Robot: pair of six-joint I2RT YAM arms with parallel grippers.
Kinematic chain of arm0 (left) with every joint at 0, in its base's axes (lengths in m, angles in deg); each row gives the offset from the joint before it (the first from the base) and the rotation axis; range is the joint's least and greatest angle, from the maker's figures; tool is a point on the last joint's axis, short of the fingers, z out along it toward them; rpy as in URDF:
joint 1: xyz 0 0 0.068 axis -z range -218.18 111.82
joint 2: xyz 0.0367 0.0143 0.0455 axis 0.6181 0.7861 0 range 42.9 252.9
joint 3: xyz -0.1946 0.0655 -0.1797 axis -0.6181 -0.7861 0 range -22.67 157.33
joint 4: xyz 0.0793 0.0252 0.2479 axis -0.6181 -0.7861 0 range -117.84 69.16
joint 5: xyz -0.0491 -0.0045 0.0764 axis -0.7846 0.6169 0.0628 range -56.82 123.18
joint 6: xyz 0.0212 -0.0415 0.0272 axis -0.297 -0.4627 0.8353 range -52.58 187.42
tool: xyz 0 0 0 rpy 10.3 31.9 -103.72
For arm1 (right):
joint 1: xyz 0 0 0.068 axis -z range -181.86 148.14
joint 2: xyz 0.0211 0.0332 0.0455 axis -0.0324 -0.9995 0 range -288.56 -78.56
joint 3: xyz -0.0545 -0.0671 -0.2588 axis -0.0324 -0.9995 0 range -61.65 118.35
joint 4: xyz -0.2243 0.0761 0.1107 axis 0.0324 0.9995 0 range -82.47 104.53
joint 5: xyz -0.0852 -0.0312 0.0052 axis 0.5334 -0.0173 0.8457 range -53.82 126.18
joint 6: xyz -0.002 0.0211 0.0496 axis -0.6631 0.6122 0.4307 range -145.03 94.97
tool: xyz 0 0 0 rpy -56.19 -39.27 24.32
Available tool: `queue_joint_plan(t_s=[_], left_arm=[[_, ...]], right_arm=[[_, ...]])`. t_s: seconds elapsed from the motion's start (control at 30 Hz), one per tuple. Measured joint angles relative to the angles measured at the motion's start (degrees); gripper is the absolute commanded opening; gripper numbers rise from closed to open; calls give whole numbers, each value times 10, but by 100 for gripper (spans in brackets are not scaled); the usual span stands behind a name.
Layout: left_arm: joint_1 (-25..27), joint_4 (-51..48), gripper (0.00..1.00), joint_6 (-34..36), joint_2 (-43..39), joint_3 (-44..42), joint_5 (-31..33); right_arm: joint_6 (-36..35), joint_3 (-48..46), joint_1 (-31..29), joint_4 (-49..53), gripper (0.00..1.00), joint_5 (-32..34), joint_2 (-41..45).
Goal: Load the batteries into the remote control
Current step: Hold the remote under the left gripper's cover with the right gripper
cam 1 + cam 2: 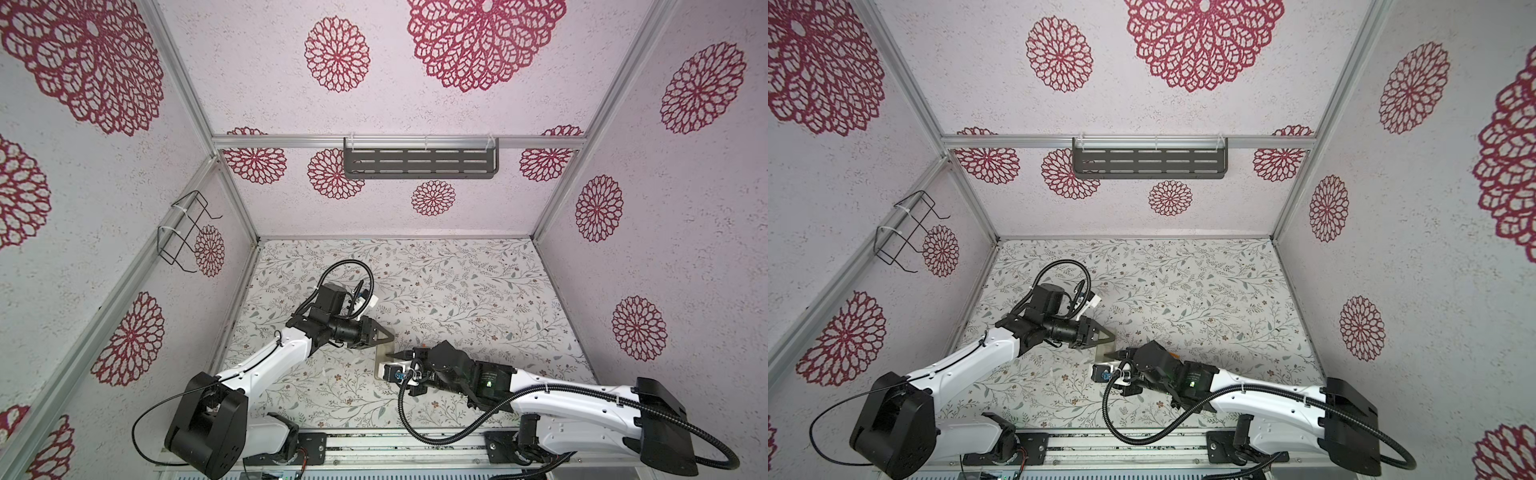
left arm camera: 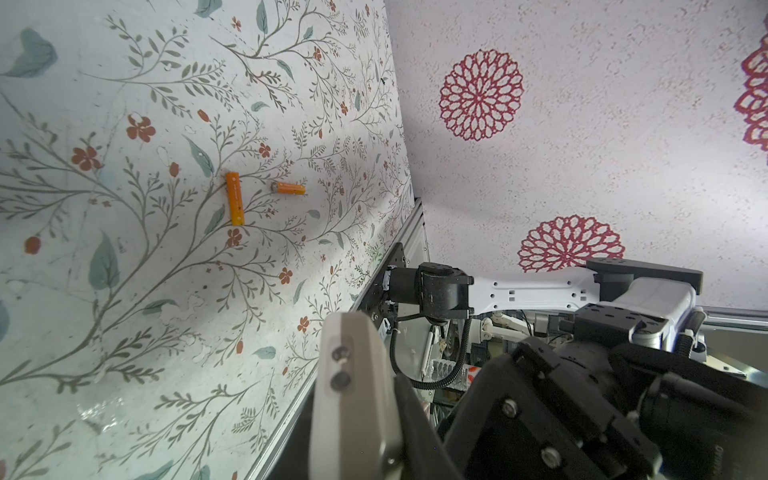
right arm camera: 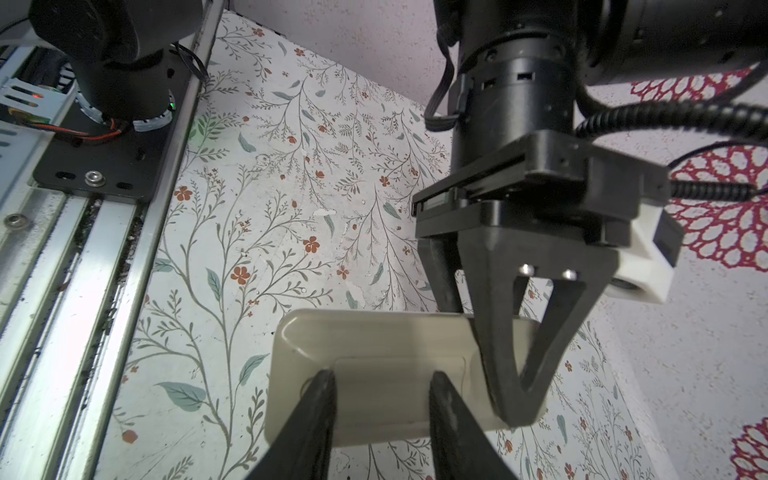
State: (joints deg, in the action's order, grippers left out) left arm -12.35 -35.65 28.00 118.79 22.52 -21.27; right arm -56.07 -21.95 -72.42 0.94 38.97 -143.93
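The remote control [image 3: 386, 353] shows its plain beige back with the outline of a cover panel. It is held off the floral table by one end, with my left gripper [image 1: 390, 338] shut on it; in the left wrist view its edge [image 2: 353, 390] fills the jaws. My right gripper [image 3: 381, 386] has its jaws apart, and both fingertips [image 3: 326, 386] sit on the cover panel. In both top views the two grippers meet over the remote control [image 1: 1101, 353] near the table's front middle. Two orange batteries [image 2: 235, 203] [image 2: 289, 188] lie loose on the table, close together.
A grey slotted shelf [image 1: 419, 162] hangs on the back wall and a black wire basket [image 1: 187, 232] on the left wall. An aluminium rail [image 1: 395, 449] with the arm bases runs along the table's front edge.
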Motion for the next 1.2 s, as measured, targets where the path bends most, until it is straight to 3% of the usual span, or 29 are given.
queue_joint_plan(t_s=[0.5, 1.2], left_arm=[[1, 8, 0, -1, 0, -1, -3], [1, 31, 0, -1, 2, -2, 16]], right_arm=[[1, 0, -2, 0, 41, -13, -1], [-39, 0, -19, 1, 33, 66, -10]])
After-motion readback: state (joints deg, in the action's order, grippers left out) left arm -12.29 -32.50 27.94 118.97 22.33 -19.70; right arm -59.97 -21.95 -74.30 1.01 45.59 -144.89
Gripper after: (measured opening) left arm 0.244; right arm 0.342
